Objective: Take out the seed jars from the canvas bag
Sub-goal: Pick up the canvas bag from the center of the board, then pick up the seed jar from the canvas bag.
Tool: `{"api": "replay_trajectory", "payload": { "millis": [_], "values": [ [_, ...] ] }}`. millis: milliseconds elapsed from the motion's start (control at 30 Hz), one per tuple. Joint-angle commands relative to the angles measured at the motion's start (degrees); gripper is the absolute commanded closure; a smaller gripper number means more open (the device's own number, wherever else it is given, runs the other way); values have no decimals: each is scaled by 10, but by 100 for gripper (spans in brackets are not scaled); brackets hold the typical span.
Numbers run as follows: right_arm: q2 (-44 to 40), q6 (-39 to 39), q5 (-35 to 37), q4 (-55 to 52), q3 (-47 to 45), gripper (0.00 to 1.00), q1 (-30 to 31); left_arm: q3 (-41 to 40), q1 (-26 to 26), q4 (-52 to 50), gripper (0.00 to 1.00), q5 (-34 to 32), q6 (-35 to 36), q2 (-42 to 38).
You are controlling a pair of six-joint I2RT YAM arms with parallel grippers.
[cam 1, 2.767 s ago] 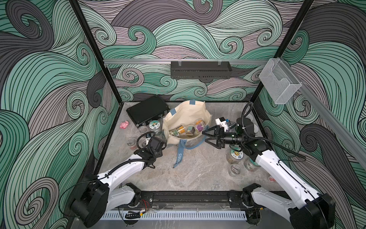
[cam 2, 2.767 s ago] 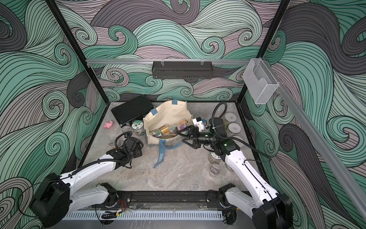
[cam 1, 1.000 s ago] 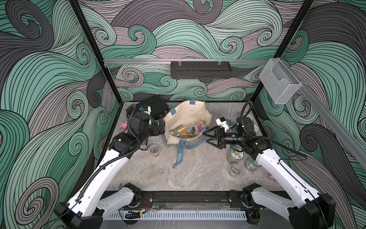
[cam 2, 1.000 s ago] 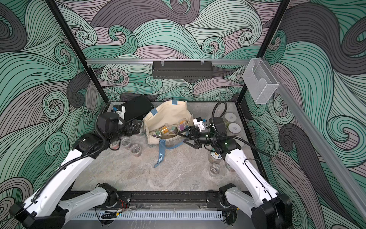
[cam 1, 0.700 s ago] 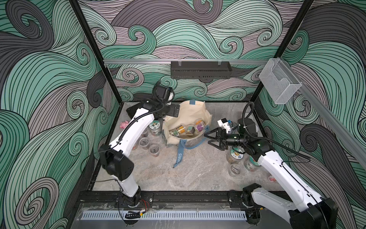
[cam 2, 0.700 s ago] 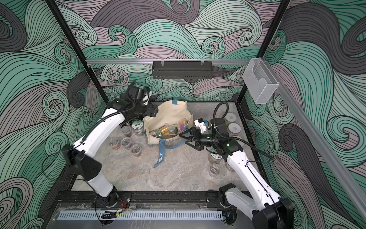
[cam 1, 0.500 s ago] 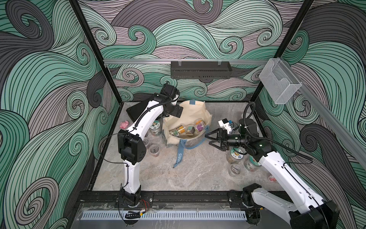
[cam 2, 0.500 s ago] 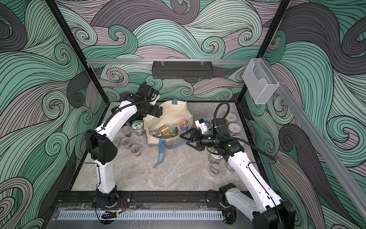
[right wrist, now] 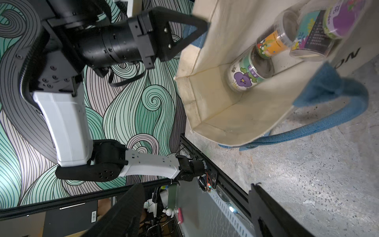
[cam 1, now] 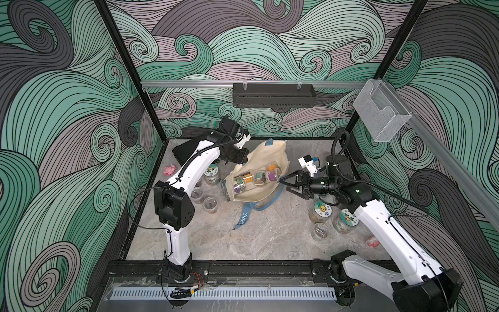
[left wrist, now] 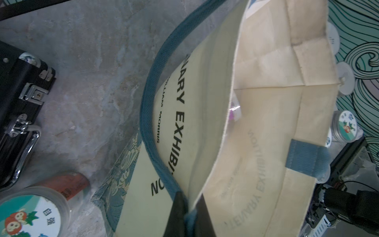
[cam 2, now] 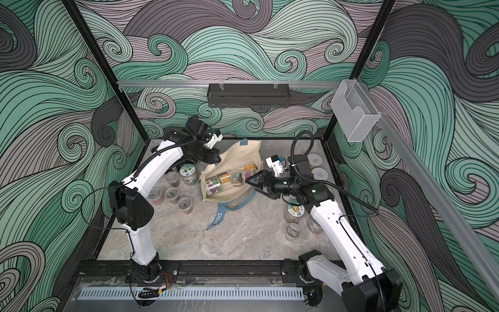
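**Status:** partly done.

- **Bag:** The canvas bag (cam 1: 267, 155) lies on its side at mid-worktop (cam 1: 270, 243), toward the far edge. Its mouth is turned up and toward the near edge.
- **Left to remove:** At least four seed jars (cam 1: 260, 178) lie in a row inside the bag.
- **Already out:** The left-edge jars (cam 2: 172, 194) stand in a cluster, and the right-edge jars (cam 1: 321, 210) stand in a larger one.
- **Left arm:** The left pincer (right wrist: 203, 23) is clenched on the bag's rim at its far-left side, propping the mouth open.
- **Right arm:** The right pincer (cam 1: 285, 185) is released, its jaws spread and empty. It sits just beside the mouth and is not yet inside.

**Judgement:** the task is past halfway, and only the jars in the bag are left to extract.
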Motion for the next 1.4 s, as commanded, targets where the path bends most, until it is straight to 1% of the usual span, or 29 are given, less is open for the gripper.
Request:
{"api": "replay_trajectory", "payload": {
  "millis": [0, 133, 233, 333, 500, 600, 700, 833, 1033, 1133, 1233, 1367],
  "values": [
    [20, -27, 37, -9, 29, 20, 20, -52, -37, 60, 100, -6, -21, -56],
    [44, -47, 85, -7, 42, 22, 59, -111, -63, 96, 100, -45, -49, -109],
    [58, -70, 137, 4, 31, 23, 89, -160, -70, 129, 100, -50, -80, -149],
    [78, -87, 185, 38, -4, 25, 118, -193, -73, 145, 100, -45, -100, -172],
    [125, -95, 234, 110, -82, 28, 143, -222, -82, 149, 100, -39, -112, -179],
    [137, -100, 270, 124, -110, 29, 150, -232, -89, 151, 100, -35, -115, -177],
    [134, -112, 307, 118, -108, 29, 150, -233, -94, 151, 100, -35, -119, -171],
    [139, -137, 354, 114, -84, 30, 150, -230, -101, 156, 100, -28, -128, -171],
    [176, -172, 364, 133, -37, 30, 149, -234, -106, 165, 100, -24, -138, -189],
    [202, -169, 352, 150, -23, 30, 150, -239, -107, 167, 100, -23, -132, -196],
    [223, -136, 316, 193, -28, 31, 154, -245, -107, 167, 100, -23, -126, -201],
    [241, -70, 278, 290, -61, 31, 173, -253, -107, 164, 100, -23, -113, -210]
  ]
}}
